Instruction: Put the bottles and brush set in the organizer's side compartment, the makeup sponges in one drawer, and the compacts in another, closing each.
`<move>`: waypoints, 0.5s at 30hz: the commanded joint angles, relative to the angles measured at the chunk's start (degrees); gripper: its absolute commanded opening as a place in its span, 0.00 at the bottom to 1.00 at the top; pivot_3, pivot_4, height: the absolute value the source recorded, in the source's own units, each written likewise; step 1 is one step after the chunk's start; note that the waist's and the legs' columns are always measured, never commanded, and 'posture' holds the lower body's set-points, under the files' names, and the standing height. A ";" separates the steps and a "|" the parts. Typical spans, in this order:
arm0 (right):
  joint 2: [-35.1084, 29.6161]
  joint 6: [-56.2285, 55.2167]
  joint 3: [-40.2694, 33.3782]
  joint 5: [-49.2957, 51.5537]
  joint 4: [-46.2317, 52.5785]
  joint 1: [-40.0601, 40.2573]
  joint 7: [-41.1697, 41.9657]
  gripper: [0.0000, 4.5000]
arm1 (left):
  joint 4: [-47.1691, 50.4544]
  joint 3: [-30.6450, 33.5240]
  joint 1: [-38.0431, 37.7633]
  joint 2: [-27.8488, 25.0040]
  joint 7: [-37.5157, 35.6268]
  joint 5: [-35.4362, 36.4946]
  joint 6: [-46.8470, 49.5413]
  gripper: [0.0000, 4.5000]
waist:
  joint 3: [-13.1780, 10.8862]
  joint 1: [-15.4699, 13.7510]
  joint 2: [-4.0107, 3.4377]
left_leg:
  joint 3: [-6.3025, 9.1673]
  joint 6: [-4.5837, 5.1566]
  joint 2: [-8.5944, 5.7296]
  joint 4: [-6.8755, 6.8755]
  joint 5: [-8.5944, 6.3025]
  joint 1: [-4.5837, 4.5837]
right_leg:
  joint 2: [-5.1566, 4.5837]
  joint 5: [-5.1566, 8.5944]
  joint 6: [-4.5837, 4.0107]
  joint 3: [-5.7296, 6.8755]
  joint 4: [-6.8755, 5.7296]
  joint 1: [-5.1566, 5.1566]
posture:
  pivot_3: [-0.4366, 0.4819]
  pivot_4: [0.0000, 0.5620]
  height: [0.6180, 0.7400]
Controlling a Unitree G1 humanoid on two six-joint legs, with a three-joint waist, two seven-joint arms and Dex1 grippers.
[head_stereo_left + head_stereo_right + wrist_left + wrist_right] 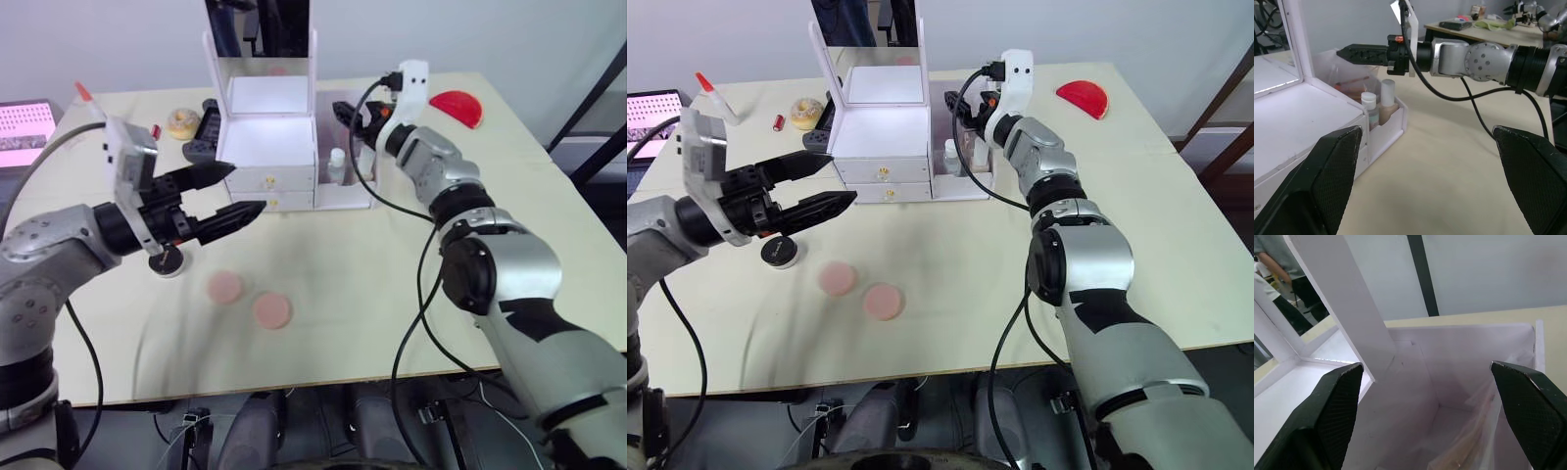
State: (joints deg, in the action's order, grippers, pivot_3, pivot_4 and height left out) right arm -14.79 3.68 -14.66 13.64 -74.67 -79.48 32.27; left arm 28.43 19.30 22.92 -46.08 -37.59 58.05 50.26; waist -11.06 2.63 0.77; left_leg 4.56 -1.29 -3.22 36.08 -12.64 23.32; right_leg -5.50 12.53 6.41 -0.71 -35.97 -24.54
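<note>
The white organizer (266, 147) stands at the back of the table with its mirror upright and both gold-knobbed drawers (270, 182) shut. Two white-capped bottles (1380, 108) stand behind the low front wall of the side compartment (345, 192). A clear pouch holding the brush set (1350, 82) lies further in. My right gripper (346, 114) hovers open just above that compartment. My left gripper (246, 189) is open, in the air in front of the drawers. Two pink makeup sponges (226, 286) (271, 310) lie on the table. One black-lidded compact (168, 261) sits under my left hand.
A yellowish ring roll (182, 122) and a black gadget (203, 137) lie left of the organizer. Near the back right corner is a red half-round object (457, 106). A lit screen (24, 129) sits at the far left edge. The table front lies bare.
</note>
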 commanded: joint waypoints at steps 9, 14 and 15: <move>-16.67 31.91 1.50 12.67 62.38 25.35 16.65 0.98 | -5.46 7.52 -9.16 -5.14 -6.44 -6.52 -7.13 1.00 | 0.00 -0.84 0.00 | 0.13 0.04 0.06 -0.07 -0.03 0.06 | -0.07 0.03 0.02 0.10 0.02 0.00 | 0.48 0.27 0.97; -28.43 39.01 -5.40 19.86 82.71 45.32 22.35 0.98 | -13.21 13.02 -18.22 -7.91 -12.96 -12.34 -11.94 1.00 | -0.04 -0.33 -0.06 | -0.08 0.07 0.11 -0.02 -0.04 0.03 | -0.10 0.16 -0.21 -0.05 0.03 -0.07 | 0.48 0.27 0.97; -30.17 38.86 -6.68 20.47 84.46 48.54 23.31 0.98 | -14.51 13.76 -19.52 -8.19 -13.88 -13.21 -12.83 1.00 | -0.03 -0.35 -0.04 | -0.09 0.07 0.12 -0.05 -0.04 0.05 | -0.10 0.19 -0.25 -0.05 0.06 -0.07 | 0.48 0.27 0.97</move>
State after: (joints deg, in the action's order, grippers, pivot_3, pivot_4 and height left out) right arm -43.18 42.43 -17.76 32.07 5.03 -32.51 53.45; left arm 16.03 29.79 4.12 -53.41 -49.65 46.98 39.68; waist -11.09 2.29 0.72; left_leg 4.45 -1.18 -3.07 36.05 -12.71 23.34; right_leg -5.59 12.81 6.09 -0.74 -35.92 -24.58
